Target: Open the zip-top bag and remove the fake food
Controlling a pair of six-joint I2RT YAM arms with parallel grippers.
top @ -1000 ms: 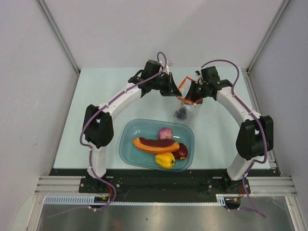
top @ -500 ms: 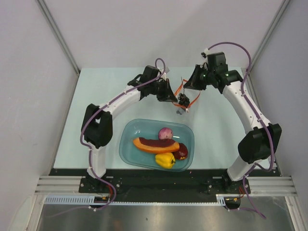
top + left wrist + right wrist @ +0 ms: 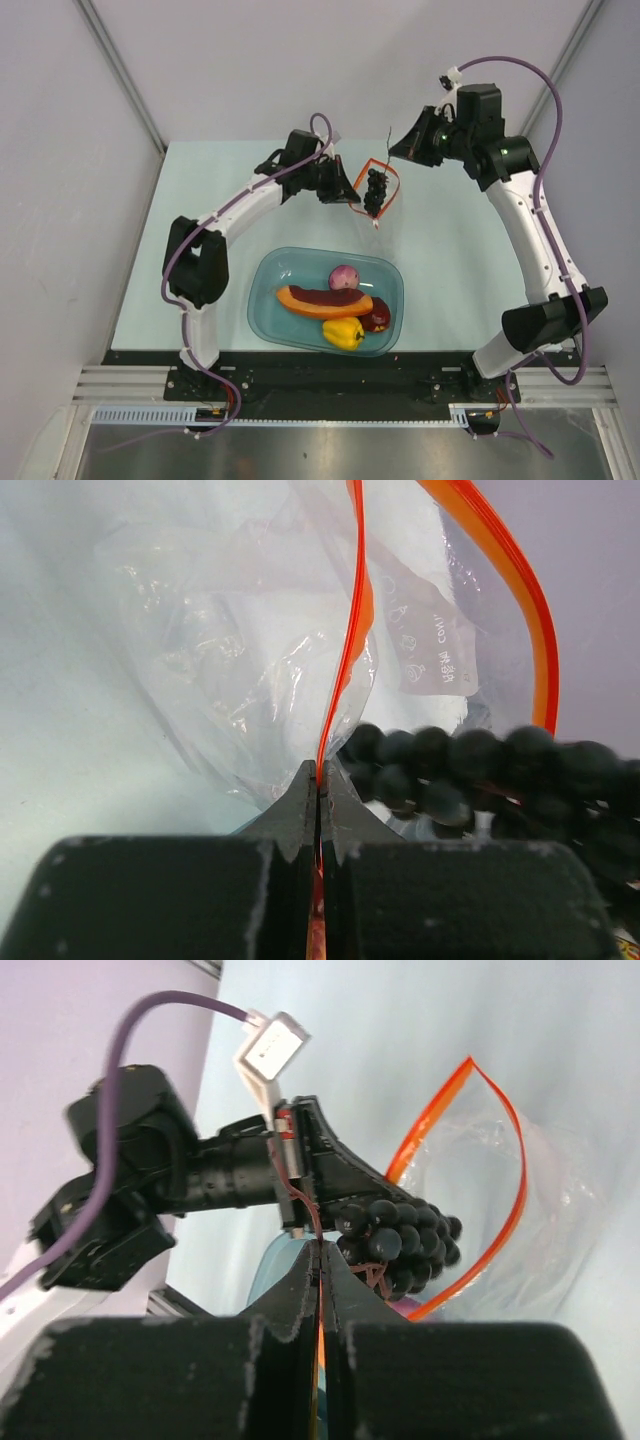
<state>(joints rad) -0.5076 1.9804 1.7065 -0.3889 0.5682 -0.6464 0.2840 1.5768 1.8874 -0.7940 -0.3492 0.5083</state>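
Observation:
The zip-top bag [image 3: 393, 172] hangs in the air above the far middle of the table, its orange-red mouth pulled open into a loop. My left gripper [image 3: 352, 190] is shut on the near-left side of the zip strip [image 3: 345, 670]. My right gripper [image 3: 394, 155], raised high, is shut on the stem of the berry cluster. A dark blue-black berry cluster [image 3: 376, 190] sits in the bag's mouth [image 3: 395, 1232], its thin stem pointing up. The clear crinkled body [image 3: 230, 650] sags below. The rest of the fake food lies in the tub.
A teal translucent tub [image 3: 268, 300] stands near the front middle. It holds a pink-purple onion [image 3: 344, 277], a long orange-and-maroon slice [image 3: 325, 300], a dark red apple [image 3: 379, 319] and a yellow bell pepper [image 3: 343, 333]. Grey walls close in the pale table [image 3: 200, 250].
My right arm has risen and swung back to the right, drawing the berry cluster up by its stem. The berry cluster has lifted into the bag's mouth; the left gripper shifted slightly left.

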